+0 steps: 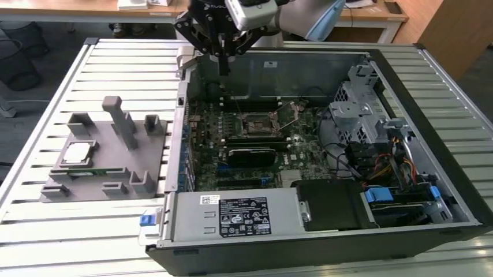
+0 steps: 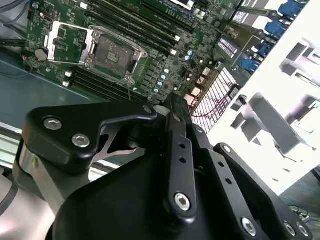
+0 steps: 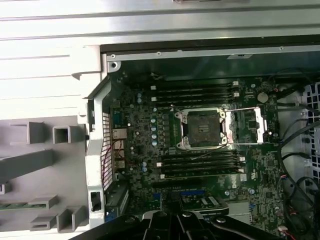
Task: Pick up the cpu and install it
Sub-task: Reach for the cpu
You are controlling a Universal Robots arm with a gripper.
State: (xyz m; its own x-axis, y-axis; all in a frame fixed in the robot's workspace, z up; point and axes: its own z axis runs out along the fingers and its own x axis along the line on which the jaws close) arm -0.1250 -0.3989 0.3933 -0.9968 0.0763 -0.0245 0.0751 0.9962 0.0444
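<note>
Your tool [image 1: 224, 70] hangs in the upper middle of the exterior view, over the far edge of the open computer case [image 1: 308, 72]. Its fingers point straight down. They look clenched together into one narrow black stem, with nothing held between them. The tip is above the motherboard [image 1: 231, 138] and well clear of it.

The cpu [image 1: 77, 153] is not in your grasp. It lies flat, silvery top up, in a square pocket of the grey holder [image 1: 104, 161]. That holder sits on the slatted counter [image 1: 115, 63] at the exterior view's left, just beside the case and well apart from the tool. Just below the cpu in that picture, a thin green memory stick [image 1: 86, 172] lies in a slot of the same holder.

Inside the case, you can see the socket [image 1: 257, 122] near the middle of the motherboard. In the first wrist view the socket [image 3: 202, 129] has its metal frame [image 3: 245, 125] swung open to one side, so the dark square bed is uncovered. Rows of memory slots run along both long sides of it. The second wrist view shows the same socket [image 2: 111, 52] beyond the tool's black linkage [image 2: 175, 150], with the white edge of the holder [image 2: 280, 115] off to the side.

A labelled power supply [image 1: 239, 216] fills the near corner of the case, in the lower middle of the exterior view.
</note>
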